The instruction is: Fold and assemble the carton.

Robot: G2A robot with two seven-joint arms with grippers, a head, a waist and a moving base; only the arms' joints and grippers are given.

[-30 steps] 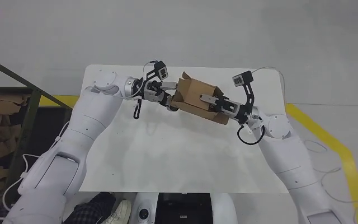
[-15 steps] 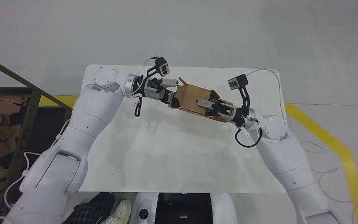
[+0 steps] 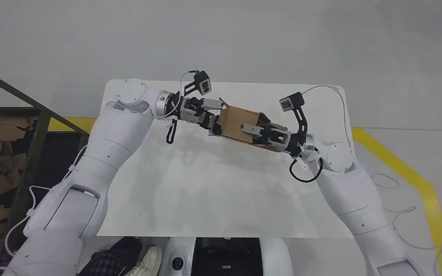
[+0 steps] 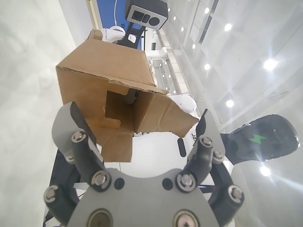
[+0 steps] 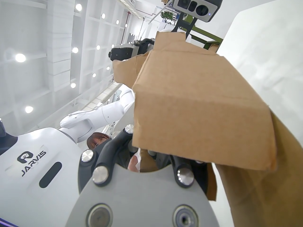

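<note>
Left gripper [image 4: 137, 119] released: fingers [image 4: 78, 121] spread wide, one on either side of the carton's [image 4: 104, 72] open end, loose flaps hanging in the gap. One torn flap tip comes just beside the other finger; contact there unclear. In top view the left gripper [image 3: 213, 118] sits at the carton's [image 3: 237, 122] end nearer the left arm.

Right gripper [image 3: 257, 130] at the opposite end, clenched on the carton. One finger lies over the end wall, and in right wrist view a cardboard strip runs between the finger links [image 5: 111, 147]. Fingertips there are hidden behind the carton's [image 5: 198, 109] big panel.

Carton is brown, corrugated, squared up into a tube, lying sideways between the two grippers over the far half of the white table [image 3: 207, 200]. Looks raised off the tabletop, cannot tell for sure. End flaps not folded shut, edges ragged.

Around: the right arm's wrist camera [image 4: 146, 12] shows just beyond the carton in left wrist view, the left arm's camera [image 5: 197, 1] beyond it in right wrist view. Black cable loop [image 3: 169, 131] hangs beside the left wrist, another [image 3: 304, 172] under the right wrist. Off the table: yellow floor stripe [image 3: 394, 163] to the right, dark green rail [image 3: 27, 99] and stacked cardboard [image 3: 10, 131] to the left.
</note>
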